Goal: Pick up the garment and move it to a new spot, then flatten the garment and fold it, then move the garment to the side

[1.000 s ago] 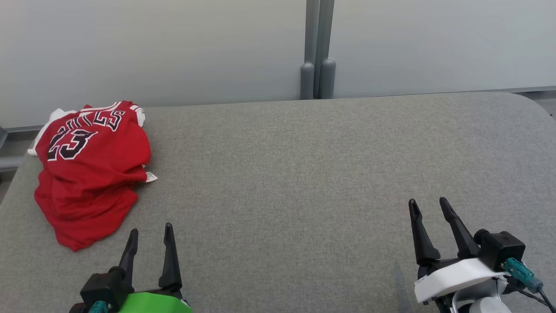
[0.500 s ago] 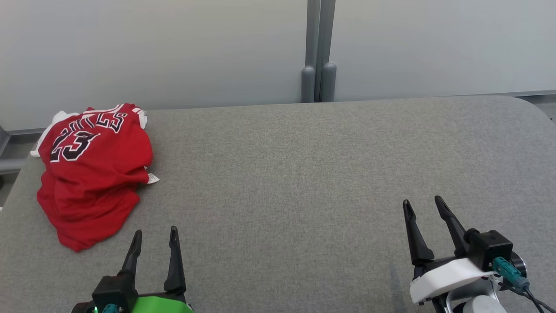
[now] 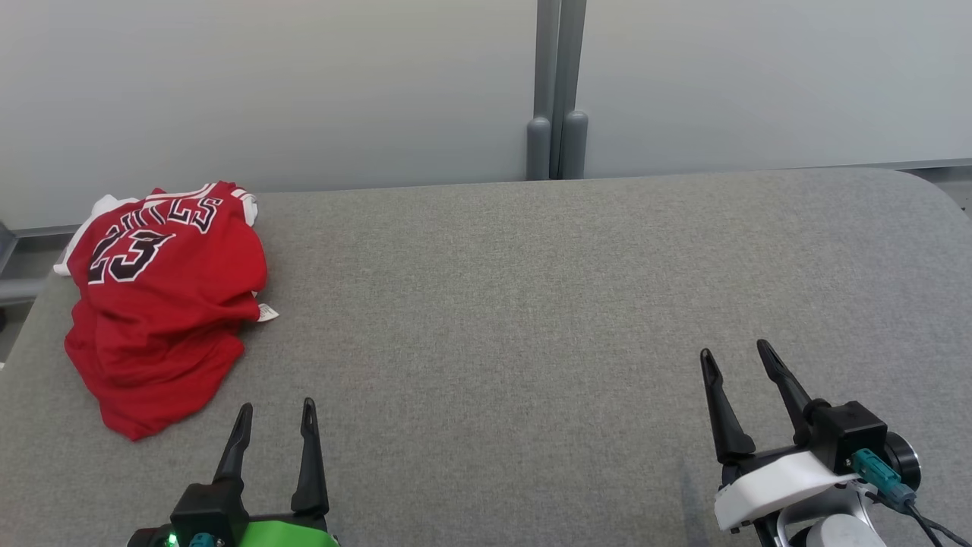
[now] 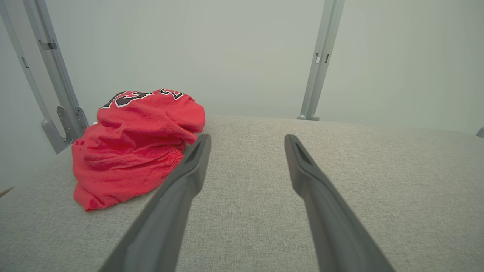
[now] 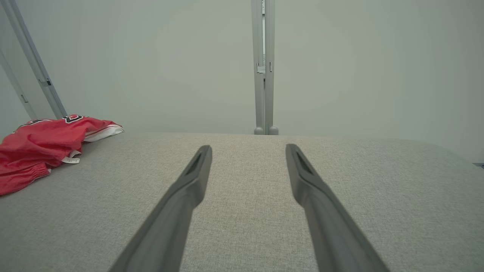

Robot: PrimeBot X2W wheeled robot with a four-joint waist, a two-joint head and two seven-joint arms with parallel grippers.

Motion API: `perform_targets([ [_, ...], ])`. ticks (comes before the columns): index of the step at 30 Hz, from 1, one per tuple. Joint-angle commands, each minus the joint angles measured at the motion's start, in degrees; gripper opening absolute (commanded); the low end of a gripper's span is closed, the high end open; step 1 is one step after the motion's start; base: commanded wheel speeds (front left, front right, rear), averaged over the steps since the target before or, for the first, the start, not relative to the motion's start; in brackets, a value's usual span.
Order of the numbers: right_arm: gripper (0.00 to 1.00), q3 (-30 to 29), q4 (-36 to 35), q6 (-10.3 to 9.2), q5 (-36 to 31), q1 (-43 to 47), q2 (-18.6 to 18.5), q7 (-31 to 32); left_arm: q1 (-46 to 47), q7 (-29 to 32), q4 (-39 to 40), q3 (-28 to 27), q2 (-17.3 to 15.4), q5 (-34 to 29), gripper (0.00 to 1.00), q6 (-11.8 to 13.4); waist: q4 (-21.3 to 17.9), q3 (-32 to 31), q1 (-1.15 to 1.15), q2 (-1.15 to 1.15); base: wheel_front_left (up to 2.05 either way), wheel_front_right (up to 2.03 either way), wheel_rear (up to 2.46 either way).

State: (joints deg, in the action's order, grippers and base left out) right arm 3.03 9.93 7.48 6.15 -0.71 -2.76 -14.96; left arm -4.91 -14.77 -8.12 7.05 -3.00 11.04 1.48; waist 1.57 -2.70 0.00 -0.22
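Pinch the shirt (image 3: 163,304), bunched at ten o'clock on the worktop (image 3: 531,304) and likely soft, light and floppy, by a thick fold at its five o'clock edge, using the left pincer (image 3: 276,404), spread empty like the right pincer (image 3: 733,348).

Crumpled red jersey (image 3: 156,304) lies on grey table (image 3: 531,304).

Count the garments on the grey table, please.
1: a red jersey, crumpled at the table's far left, ahead of the left hand. White cloth at its far edge may be its own trim.
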Motion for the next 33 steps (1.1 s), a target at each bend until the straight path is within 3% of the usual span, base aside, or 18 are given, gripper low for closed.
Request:
perform_targets([
  [1,1.0,-0.13,0.13,0.02,-0.29,-0.56,-0.11,-0.23,0.3,-0.11,-0.18,-0.08,-0.47,0.38,1.0,0.11,-0.01,0.02,0.0,0.22,0.0,0.0,0.0],
  [21,1.0,-0.64,-0.4,0.02,-0.4,-0.26,-0.1,-0.22,0.76,0.33,-0.31,0.61,-1.13,1.11,1.0,0.89,0.9,0.46,0.0,0.22,0.0,0.0,0.0],
  [26,1.0,-0.73,-0.9,0.02,-0.6,-0.22,-0.11,-0.22,1.35,0.41,-0.32,0.79,-1.27,0.96,1.0,1.16,3.59,0.98,0.0,0.22,0.0,0.0,0.0],
  [33,1.0,-1.15,-1.6,0.02,-0.71,-0.58,-0.12,-0.22,2.21,0.52,0.1,0.91,-1.84,0.81,1.0,1.45,11.18,1.99,0.0,0.22,0.0,0.0,0.0],
])
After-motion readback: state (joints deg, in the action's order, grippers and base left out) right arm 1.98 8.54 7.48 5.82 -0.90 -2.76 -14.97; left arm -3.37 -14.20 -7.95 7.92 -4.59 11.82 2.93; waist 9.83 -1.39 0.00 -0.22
